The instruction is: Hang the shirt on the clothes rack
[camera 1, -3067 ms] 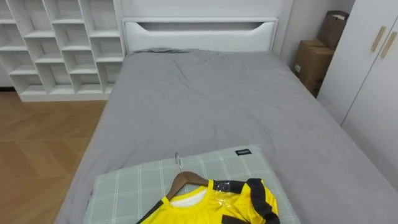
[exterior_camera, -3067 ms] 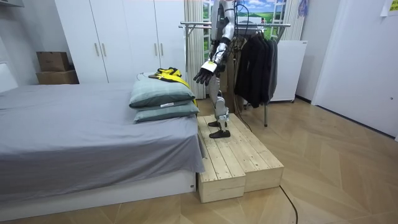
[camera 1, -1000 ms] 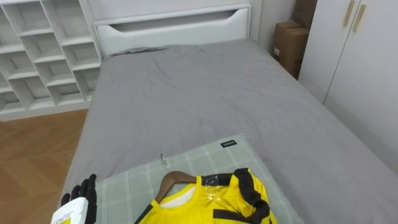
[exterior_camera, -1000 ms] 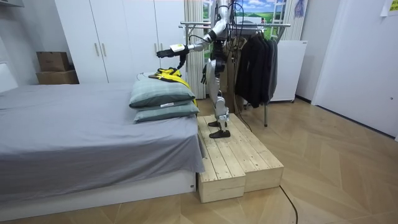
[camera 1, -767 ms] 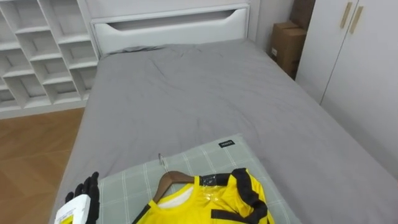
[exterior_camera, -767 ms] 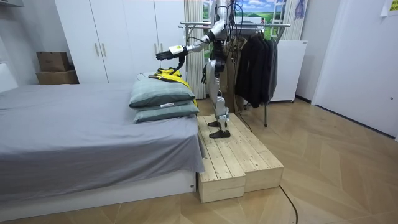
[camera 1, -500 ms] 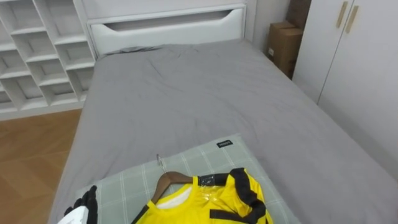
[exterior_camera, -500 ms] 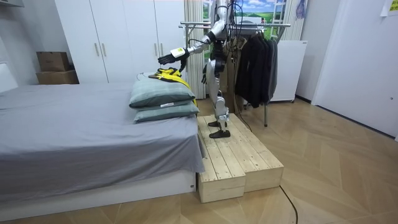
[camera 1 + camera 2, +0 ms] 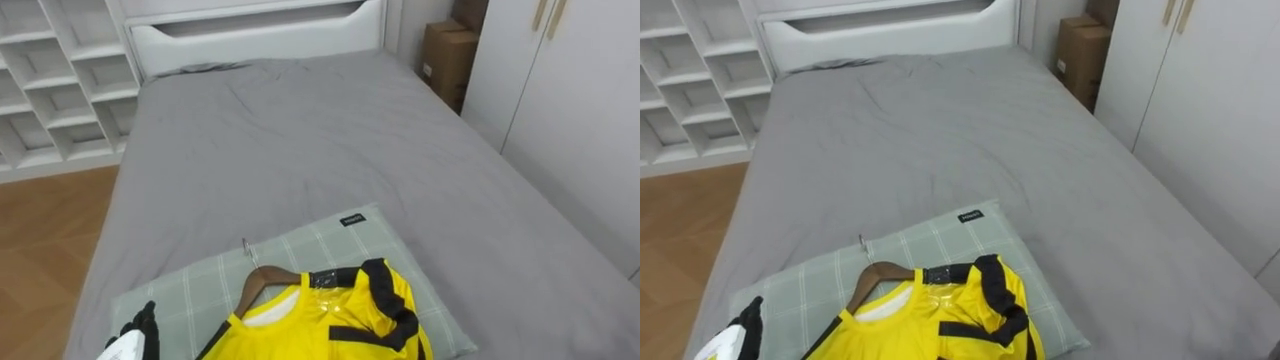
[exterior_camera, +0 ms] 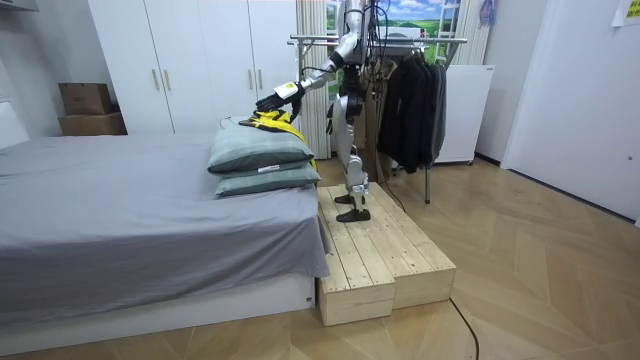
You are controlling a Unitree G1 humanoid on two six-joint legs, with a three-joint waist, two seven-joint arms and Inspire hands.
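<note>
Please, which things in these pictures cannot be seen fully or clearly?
The yellow shirt: its lower part is cut off by the eye views' bottom edge.
The wooden hanger: its arms are hidden inside the shirt.
The left hand: mostly cut off by the same edge.
The right hand: too small in the room view to read.

Bright, even indoor light covers the bed (image 9: 300,150); shadows are soft, with slight glare on the yellow shirt (image 9: 335,322).
</note>
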